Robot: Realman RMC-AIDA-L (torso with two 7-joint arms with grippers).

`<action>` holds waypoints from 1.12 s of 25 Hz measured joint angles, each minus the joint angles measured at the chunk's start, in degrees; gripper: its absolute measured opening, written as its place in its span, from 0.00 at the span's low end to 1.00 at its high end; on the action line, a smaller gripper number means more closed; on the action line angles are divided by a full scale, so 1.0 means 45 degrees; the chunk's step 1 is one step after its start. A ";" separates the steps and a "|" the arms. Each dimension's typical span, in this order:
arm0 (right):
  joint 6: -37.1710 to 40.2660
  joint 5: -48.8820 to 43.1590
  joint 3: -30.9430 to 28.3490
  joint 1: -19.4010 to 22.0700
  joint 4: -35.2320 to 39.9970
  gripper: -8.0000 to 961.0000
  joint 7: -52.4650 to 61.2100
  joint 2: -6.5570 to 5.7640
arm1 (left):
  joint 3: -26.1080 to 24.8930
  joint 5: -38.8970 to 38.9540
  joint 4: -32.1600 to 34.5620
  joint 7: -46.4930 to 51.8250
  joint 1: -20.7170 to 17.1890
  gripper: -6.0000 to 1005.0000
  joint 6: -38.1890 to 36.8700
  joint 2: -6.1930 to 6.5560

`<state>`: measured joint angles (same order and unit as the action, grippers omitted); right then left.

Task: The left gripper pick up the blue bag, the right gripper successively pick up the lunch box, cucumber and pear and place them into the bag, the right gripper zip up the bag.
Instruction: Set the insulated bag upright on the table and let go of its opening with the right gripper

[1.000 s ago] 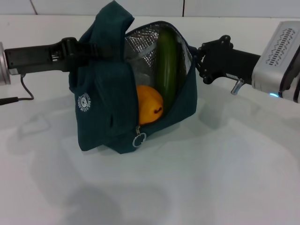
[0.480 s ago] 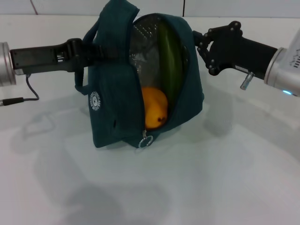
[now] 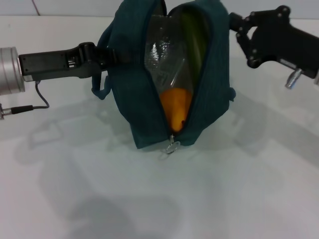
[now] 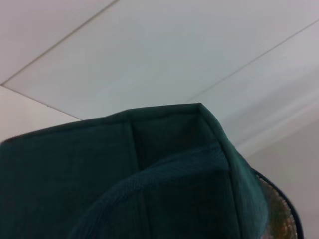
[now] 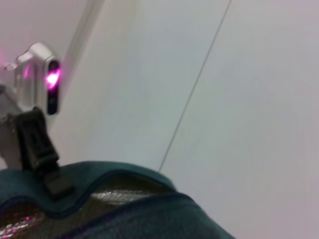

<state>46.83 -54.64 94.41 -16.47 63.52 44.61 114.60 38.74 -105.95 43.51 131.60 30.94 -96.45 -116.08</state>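
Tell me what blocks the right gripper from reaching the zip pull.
Nothing visible does. The zip pull hangs at the bottom of the blue bag's open front seam, facing open table. The right gripper sits at the bag's upper right side.

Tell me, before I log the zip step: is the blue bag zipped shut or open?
Open. The blue bag gapes down its front, showing the pear and cucumber; the ring zip pull hangs at the bottom.

The bag (image 3: 149,99) stands on the desk (image 3: 149,199), between both grippers; inside, the pear (image 3: 175,105) sits below the cucumber (image 3: 195,40).
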 joint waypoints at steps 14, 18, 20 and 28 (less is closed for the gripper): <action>0.0798 -0.1563 -0.1168 0.1433 0.0803 0.01 0.1006 -0.0033 | 0.0057 0.0585 -0.0644 0.0142 -0.0083 0.06 -0.1024 -0.0140; 0.1437 -0.2204 -0.1732 0.1734 0.0897 0.01 0.1412 -0.0036 | 0.0089 0.0586 -0.0654 0.0150 -0.0135 0.06 -0.1434 -0.0439; 0.1936 -0.2603 -0.2121 0.1797 0.0906 0.01 0.1808 -0.0039 | 0.0193 0.0573 -0.0696 0.0151 -0.0147 0.06 -0.1578 -0.0628; 0.2715 -0.3032 -0.3172 0.2019 0.0886 0.01 0.2284 -0.0006 | 0.1510 0.1129 -0.2530 -0.0348 0.0281 0.06 -0.1332 -0.0803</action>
<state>59.05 -68.28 80.14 -7.38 67.50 54.89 114.57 45.54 -100.87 32.13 130.04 32.21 -102.44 -119.69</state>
